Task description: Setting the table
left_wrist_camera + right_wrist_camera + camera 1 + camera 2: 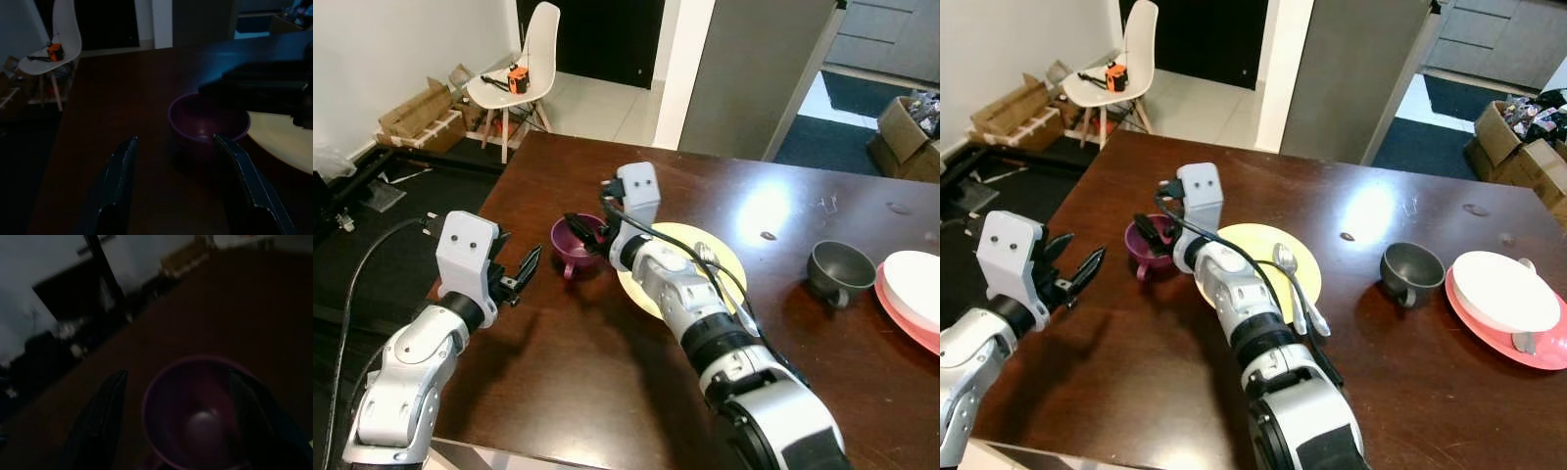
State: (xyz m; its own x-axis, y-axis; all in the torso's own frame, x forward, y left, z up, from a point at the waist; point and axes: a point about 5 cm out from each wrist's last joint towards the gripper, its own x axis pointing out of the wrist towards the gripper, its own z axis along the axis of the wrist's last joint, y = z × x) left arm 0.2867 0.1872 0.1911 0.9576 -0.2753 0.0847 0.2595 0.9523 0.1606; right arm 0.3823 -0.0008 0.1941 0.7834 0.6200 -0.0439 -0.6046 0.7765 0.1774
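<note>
While the right claw (pixel 579 227) is hanging spread over the purple cup (pixel 573 245) — beside the yellow plate (pixel 1304 257) on the tabletop (pixel 558 372) — nothing is being gripped. The left claw (pixel 526 266) is hovering nearby, fingers parted.

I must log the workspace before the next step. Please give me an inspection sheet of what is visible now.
Surface: dark wooden table.
Job's things: purple cup; yellow plate with spoon; grey cup; white bowl on pink plate.
Clutter: nothing seen.
Grippers: right gripper open astride the purple cup; left gripper open beside it.
Cables: black cable on left arm.
Surroundings: white chair, cardboard boxes.
</note>
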